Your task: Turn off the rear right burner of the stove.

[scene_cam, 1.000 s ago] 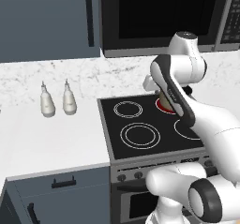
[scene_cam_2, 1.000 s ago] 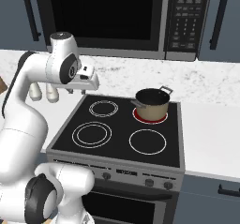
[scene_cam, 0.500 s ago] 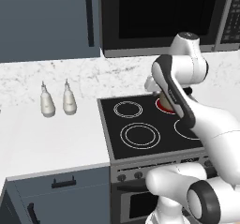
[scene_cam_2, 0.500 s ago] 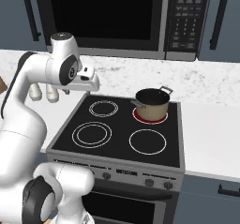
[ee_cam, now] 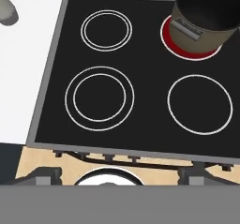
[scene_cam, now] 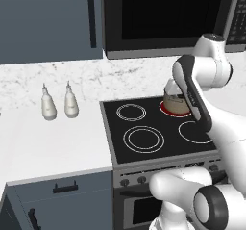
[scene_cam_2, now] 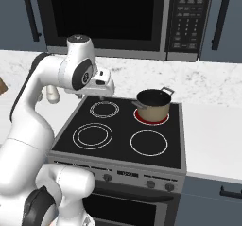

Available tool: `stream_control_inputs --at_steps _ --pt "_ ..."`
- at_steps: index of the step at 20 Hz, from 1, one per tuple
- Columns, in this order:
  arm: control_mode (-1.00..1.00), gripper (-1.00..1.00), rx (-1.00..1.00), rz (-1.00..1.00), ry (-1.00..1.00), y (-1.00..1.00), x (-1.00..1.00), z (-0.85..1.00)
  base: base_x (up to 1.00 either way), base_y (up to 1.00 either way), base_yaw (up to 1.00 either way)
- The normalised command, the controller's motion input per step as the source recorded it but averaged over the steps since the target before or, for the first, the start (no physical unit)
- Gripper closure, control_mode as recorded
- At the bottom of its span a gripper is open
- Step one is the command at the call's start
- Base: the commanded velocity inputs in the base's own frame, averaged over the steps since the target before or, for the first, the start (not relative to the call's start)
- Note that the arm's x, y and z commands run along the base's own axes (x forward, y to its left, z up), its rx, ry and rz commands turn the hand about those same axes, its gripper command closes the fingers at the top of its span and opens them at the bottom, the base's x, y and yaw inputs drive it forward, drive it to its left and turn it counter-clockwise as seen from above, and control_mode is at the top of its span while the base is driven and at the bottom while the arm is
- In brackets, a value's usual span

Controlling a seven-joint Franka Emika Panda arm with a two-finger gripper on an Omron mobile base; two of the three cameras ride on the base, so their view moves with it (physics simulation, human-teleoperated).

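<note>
The stove (scene_cam_2: pixel 118 147) is a black glass cooktop with white-ringed zones (ee_cam: pixel 101 94) and a steel front panel carrying small dark knobs (scene_cam_2: pixel 151 184). The rear right burner (ee_cam: pixel 187 54) glows red, also seen in the right base view (scene_cam_2: pixel 151 121). A tan pot (scene_cam_2: pixel 153 106) with a dark inside sits on it (scene_cam: pixel 175 101). My gripper (scene_cam_2: pixel 102 95) hangs high in front of the stove's front edge and points straight down. In the hand view its fingertips (ee_cam: pixel 44 175) stand wide apart at the bottom edge, so the gripper (ee_cam: pixel 119 175) is open and holds nothing.
A black microwave (scene_cam_2: pixel 104 17) hangs above the stove. Two pale shaker bottles (scene_cam: pixel 48 106) (scene_cam: pixel 71 104) stand on the marble counter (scene_cam: pixel 53 142) left of it. White counter (scene_cam_2: pixel 212 135) lies to the right. Dark blue cabinets (scene_cam: pixel 57 195) sit below.
The jaws have gone from shut to wide open. The arm has moved, but the pot and the base views have not visibly shifted.
</note>
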Motion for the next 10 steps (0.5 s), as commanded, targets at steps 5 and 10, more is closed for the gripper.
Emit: stream_control_inputs --at_steps 5,10 --pt "-1.00 -1.00 0.00 0.01 0.00 -0.52 -0.12 0.00 0.00 0.00 0.00" --pt "-1.00 -1.00 0.00 0.00 0.00 0.00 0.00 0.00 0.00 0.00 0.00"
